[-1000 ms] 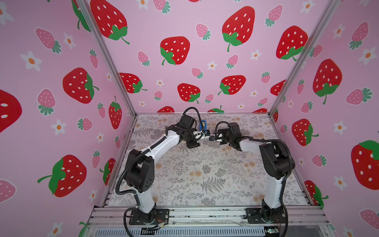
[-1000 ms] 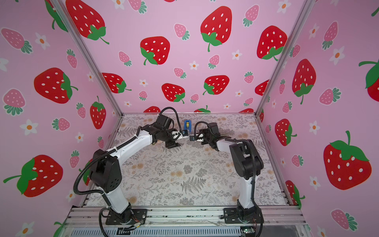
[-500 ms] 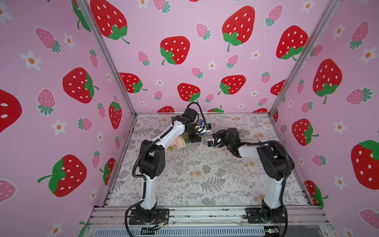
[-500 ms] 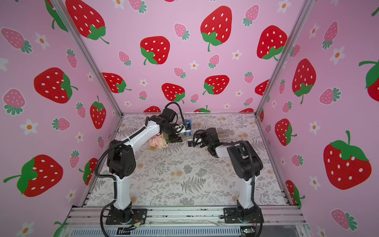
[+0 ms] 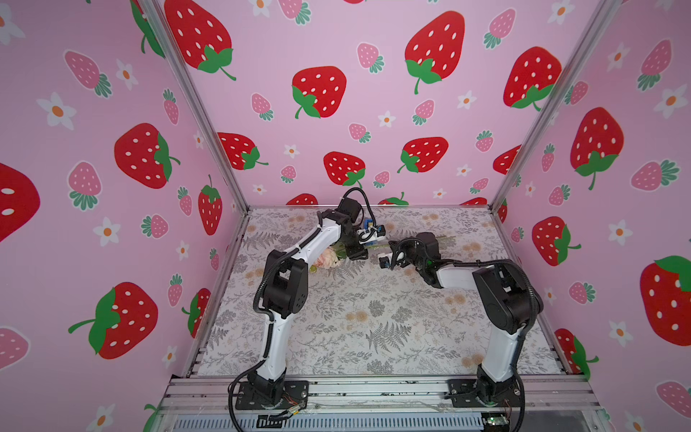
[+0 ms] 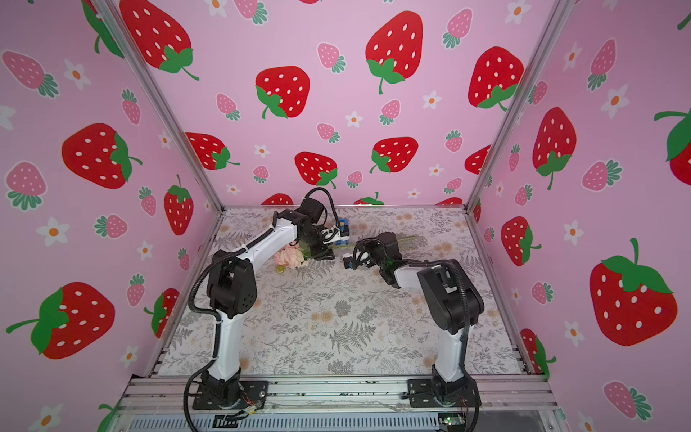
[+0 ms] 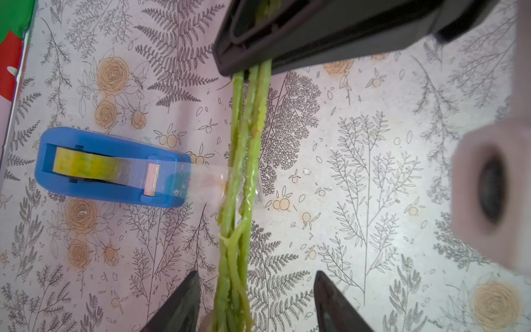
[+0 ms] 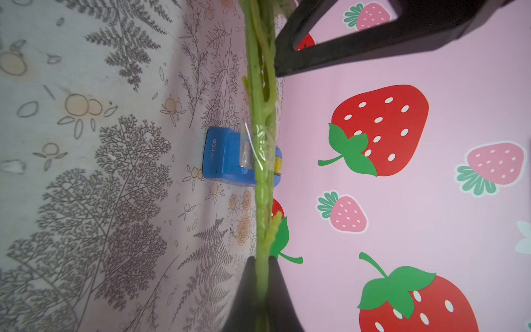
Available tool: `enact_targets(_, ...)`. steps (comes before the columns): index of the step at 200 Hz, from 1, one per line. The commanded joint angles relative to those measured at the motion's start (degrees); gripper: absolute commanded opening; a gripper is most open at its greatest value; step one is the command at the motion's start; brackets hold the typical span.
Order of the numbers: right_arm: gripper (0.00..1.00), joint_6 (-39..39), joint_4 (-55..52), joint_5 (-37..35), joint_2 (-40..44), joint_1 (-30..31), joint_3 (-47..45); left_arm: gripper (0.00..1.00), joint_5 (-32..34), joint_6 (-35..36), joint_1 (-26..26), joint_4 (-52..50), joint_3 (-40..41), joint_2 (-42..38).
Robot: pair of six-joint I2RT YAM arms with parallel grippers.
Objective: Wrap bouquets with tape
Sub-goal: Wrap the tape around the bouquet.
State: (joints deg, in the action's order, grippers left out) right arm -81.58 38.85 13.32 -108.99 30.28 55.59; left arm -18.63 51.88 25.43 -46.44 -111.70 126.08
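The bouquets are one bunch. Its pink flower heads point(image 5: 328, 258) point(image 6: 289, 257) lie on the table at the left, and its green stems point(image 7: 244, 161) point(image 8: 263, 178) are held just above the table. My right gripper point(image 8: 263, 266) point(image 5: 395, 247) is shut on the stems. My left gripper point(image 7: 255, 287) point(image 5: 357, 252) is open, its fingers point(image 7: 184, 301) standing either side of the stems nearer the flowers, with a gap. The tape, in its blue dispenser point(image 7: 112, 166) point(image 8: 227, 155) point(image 6: 343, 225), stands on the table beside the stems. A clear strip point(image 7: 209, 178) runs from it onto them.
The floral table covering point(image 5: 374, 329) fills the floor of the cell. Pink strawberry walls point(image 5: 336, 93) close in the back and both sides. An aluminium rail point(image 5: 374, 389) with both arm bases runs along the front.
The left arm has swung its elbow up and back, uncovering the flower heads. The right wrist has turned a little. Over the last half second little has moved.
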Motion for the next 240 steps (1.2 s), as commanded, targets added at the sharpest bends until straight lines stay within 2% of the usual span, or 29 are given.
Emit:
enact_targets(1,0.0,-2.2,0.0,4.2,2.9,0.8,-0.3,0.66,-0.9,0.3,0.3,-1.2,-3.0,1.4)
enact_targets(26,0.0,-3.2,-1.1,5.3,3.1,0.8,0.0,0.65,0.1,1.9,0.4,-1.0,-3.3,2.2)
enact_targets(48,0.0,-3.3,-1.4,6.0,3.2,0.8,0.2,0.56,1.1,2.7,0.5,0.8,-2.7,2.1)
enact_targets(87,0.0,-2.9,-1.4,7.2,3.1,0.8,0.3,0.25,4.6,4.7,1.1,2.1,-0.5,2.4)
enact_targets(118,0.0,-1.9,-1.2,8.5,3.4,0.8,0.2,0.07,6.6,5.9,1.3,3.9,2.0,2.0)
enact_targets(123,0.0,-1.6,-1.2,8.5,3.5,0.9,0.1,0.01,6.8,5.9,1.2,4.3,2.3,2.0)
enact_targets(164,0.0,3.0,-0.2,8.7,4.3,0.8,-0.1,0.0,9.5,5.7,1.4,8.0,3.5,1.0)
enact_targets(175,0.12,5.1,-0.2,9.1,5.0,0.7,-0.4,0.0,12.4,5.1,1.4,10.3,3.9,0.6)
enact_targets(185,0.34,7.4,-0.2,9.5,6.1,0.6,-1.2,0.0,14.2,5.2,1.3,11.8,4.5,0.2)
enact_targets(199,0.56,10.1,-0.4,11.0,8.5,0.1,-3.1,0.0,15.2,6.5,1.5,12.7,5.3,-0.8)
enact_targets(219,0.56,10.6,-7.9,14.1,13.0,-0.8,-3.6,0.0,19.2,8.1,2.1,16.4,7.6,-1.8)
enact_targets(240,0.56,16.4,-12.7,18.7,17.3,-3.0,-3.7,0.0,25.6,11.3,3.0,24.7,12.3,-2.9)
